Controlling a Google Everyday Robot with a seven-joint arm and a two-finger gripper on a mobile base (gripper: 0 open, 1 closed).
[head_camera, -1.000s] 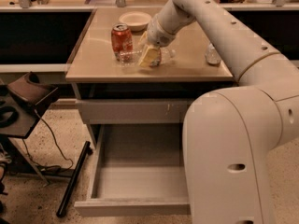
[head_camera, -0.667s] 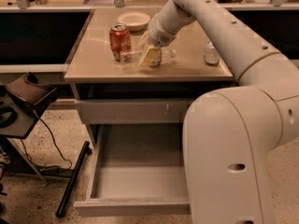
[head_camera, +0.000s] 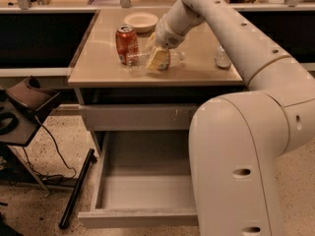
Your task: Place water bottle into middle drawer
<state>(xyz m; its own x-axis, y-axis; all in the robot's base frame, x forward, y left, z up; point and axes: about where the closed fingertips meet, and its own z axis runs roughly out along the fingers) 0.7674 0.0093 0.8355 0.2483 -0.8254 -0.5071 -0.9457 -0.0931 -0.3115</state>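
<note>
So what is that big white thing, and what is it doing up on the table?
That big white thing is a robot arm. It bends up from the bottom right and reaches over a counter. There is just one picture, from one camera looking down over the arm.

At the tip of the arm is the gripper, which is the robot's sort of hand. It is down on a clear water bottle that lies on its side. I can't tell whether it has hold of the bottle.

Beside the bottle stands a red soda can. Behind that is a white bowl, and off to the right is a small pale thing I can't make out.

Under the counter, a grey drawer is pulled open.
</note>
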